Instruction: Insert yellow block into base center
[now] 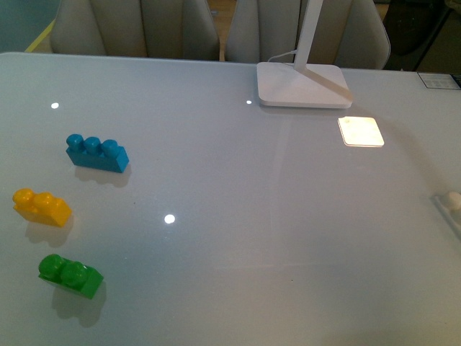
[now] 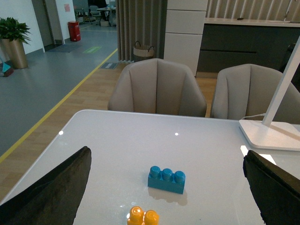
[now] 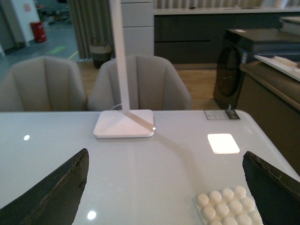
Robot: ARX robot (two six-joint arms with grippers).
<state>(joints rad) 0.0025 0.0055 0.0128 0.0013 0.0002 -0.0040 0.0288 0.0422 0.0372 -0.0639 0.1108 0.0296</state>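
In the front view no arm is seen. The base (image 1: 450, 205) is cut off at the right edge, and only a pale corner is shown. The yellow block (image 1: 42, 207), glossy plastic with two round studs, is set near the left side of the table (image 1: 230, 238), between a blue brick (image 1: 97, 153) and a green brick (image 1: 70, 275), apart from both.

In the left wrist view the left gripper (image 2: 165, 154) is spread wide with nothing held, and the block is clipped by the frame.

In the right wrist view the right gripper (image 3: 164, 157) is likewise spread and empty. The base's studded grid is partly cropped.
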